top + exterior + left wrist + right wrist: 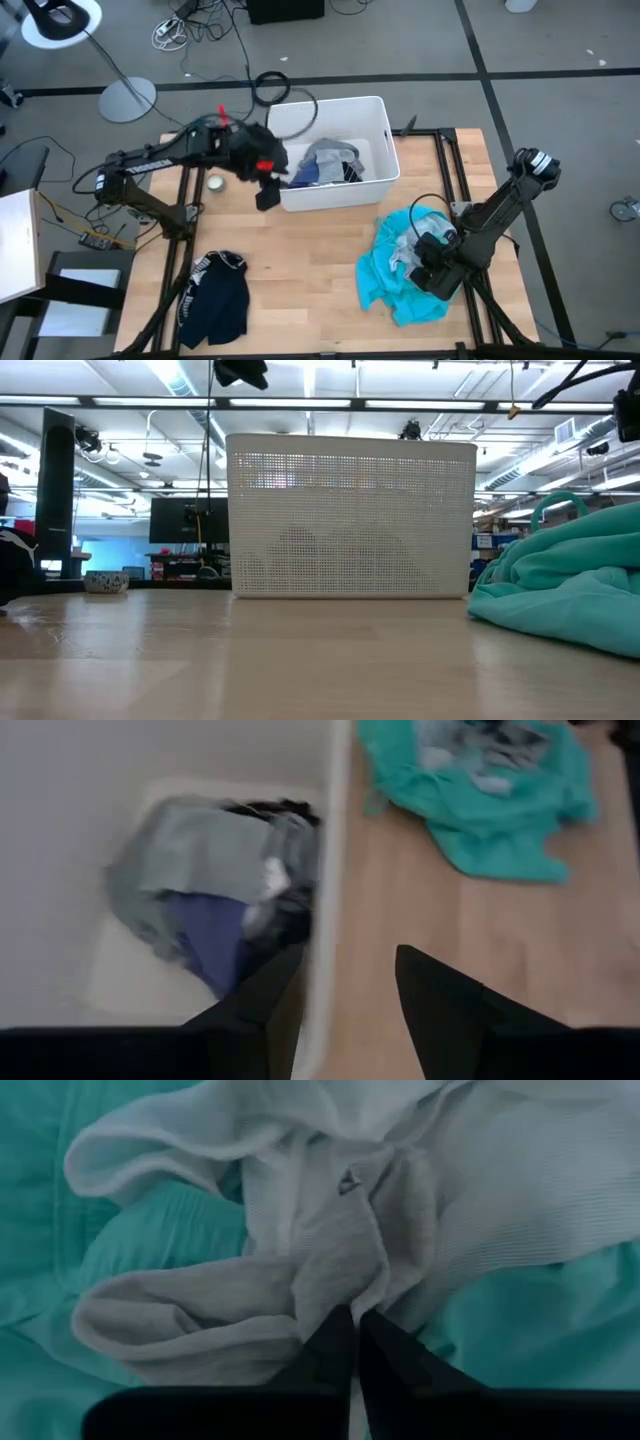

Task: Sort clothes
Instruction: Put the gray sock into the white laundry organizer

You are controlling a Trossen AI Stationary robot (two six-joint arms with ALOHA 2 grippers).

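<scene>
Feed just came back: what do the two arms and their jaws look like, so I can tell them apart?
Both arms are dark, jointed links. The left arm carries red parts and black cables near its wrist; its gripper has two pointed black fingers. The right arm has a pale cap at its shoulder end; its gripper has narrow black fingers too.

Left gripper point(268, 195) held aloft, fingers point(440, 1010) spread with a clear gap between the jaws. Right gripper point(352, 1342) angled low, arm folded at the elbow, jaws pinched together, fingertips touching.
</scene>
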